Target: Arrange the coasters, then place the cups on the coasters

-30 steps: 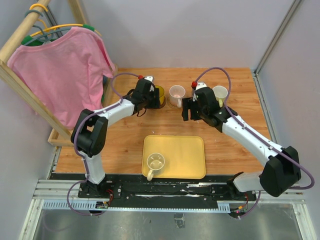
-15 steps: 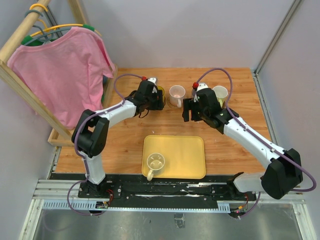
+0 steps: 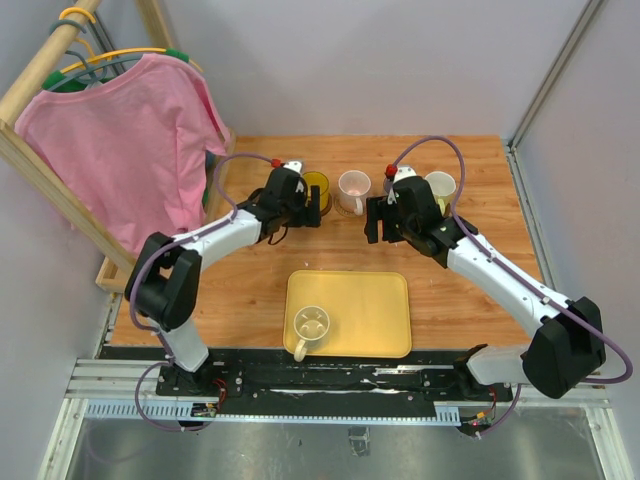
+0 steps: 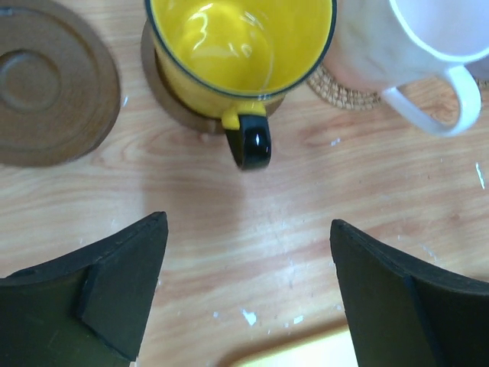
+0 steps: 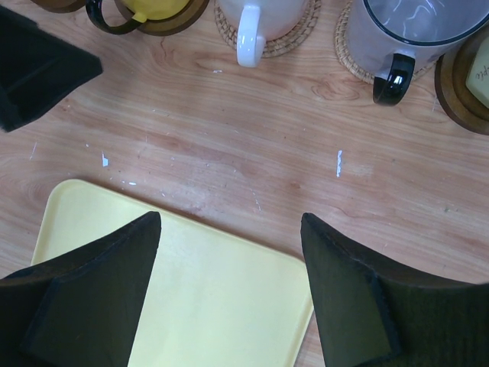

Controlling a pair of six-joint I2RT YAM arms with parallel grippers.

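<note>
Nearest the arm bases the yellow tray (image 3: 372,310) is noted; a cream cup (image 3: 311,324) is stood upright directly on its near-left part, handle toward the near edge. Beyond the tray's far-left corner the left gripper (image 4: 248,223) is seen released, jaws spread wide with nothing between them. The yellow cup (image 4: 241,34) lies just past the fingertips, apart from them, its dark handle turned toward the gap. That cup is seated on a dark brown coaster (image 4: 162,98); to its left a bare dark brown coaster (image 4: 53,84) is recorded. Beyond the tray's far edge the right gripper (image 5: 231,220) is likewise released, hung over bare wood and the tray's far rim, grasping nothing. Farther from the tray, in a row, are seen the pinkish white cup (image 5: 263,11) on a tan woven coaster (image 5: 296,36), the purple-grey cup (image 5: 416,34) on a second tan coaster (image 5: 345,65), and the pale green cup (image 5: 480,73) on a third dark coaster (image 5: 451,103), all well apart from the right gripper.
</note>
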